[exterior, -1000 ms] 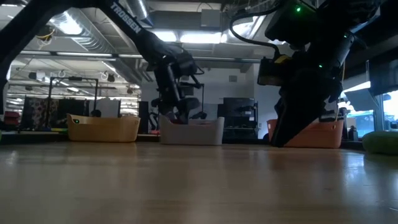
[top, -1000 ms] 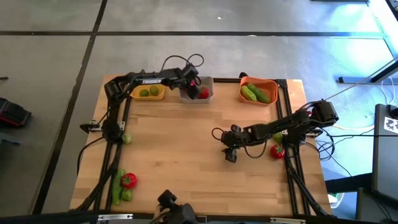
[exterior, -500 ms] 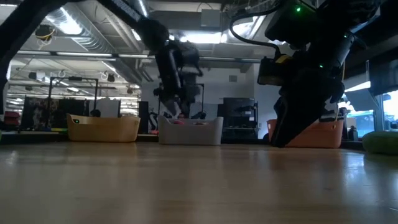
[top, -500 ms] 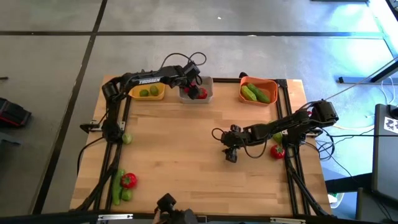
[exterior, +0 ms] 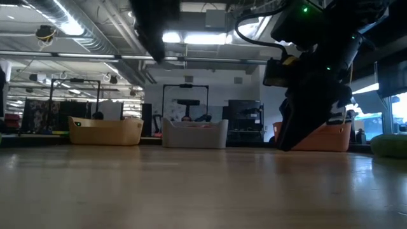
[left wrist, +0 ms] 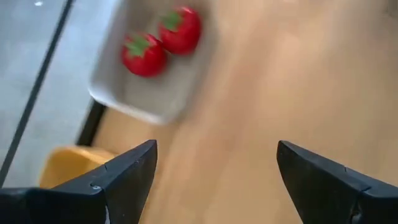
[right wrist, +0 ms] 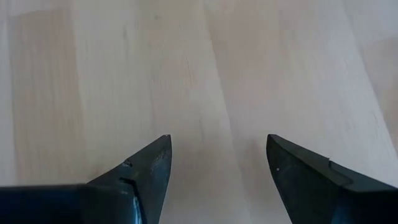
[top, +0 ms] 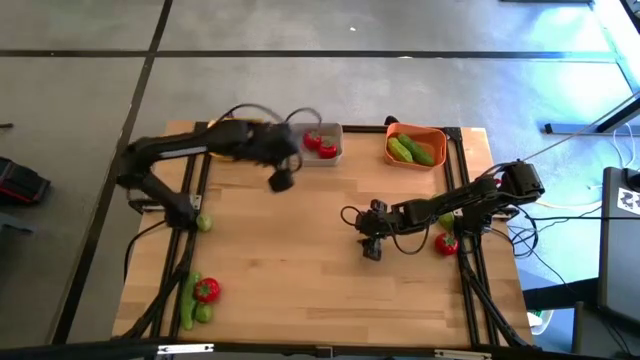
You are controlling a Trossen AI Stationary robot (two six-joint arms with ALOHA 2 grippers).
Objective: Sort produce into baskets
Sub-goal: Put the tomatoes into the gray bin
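Loose produce (top: pixel 198 296) lies to the front left of the left gripper (top: pixel 281 181), which is spread and empty just clear of the grey basket (top: pixel 334 152), two tomatoes (left wrist: pixel 161 42) inside. Right gripper (top: pixel 371 251) is parked spread above bare table (top: pixel 300 270); one tomato (top: pixel 446 243) lies beside it, apparently unsorted.

Left arm: dark, 6-joint, reaching from its base at the left edge of the worktop toward the far centre. Its 2-finger left hand (top: pixel 281 181) hangs above the boards, fingers (left wrist: pixel 127 174) spread wide, nothing between them.

Right arm: dark, 6-joint, folded low and extended from the right edge toward the middle. Its 2-finger right hand (top: pixel 371 251) points down at the bare boards, fingers (right wrist: pixel 146 168) parted and empty. Its cables loop beside the wrist.
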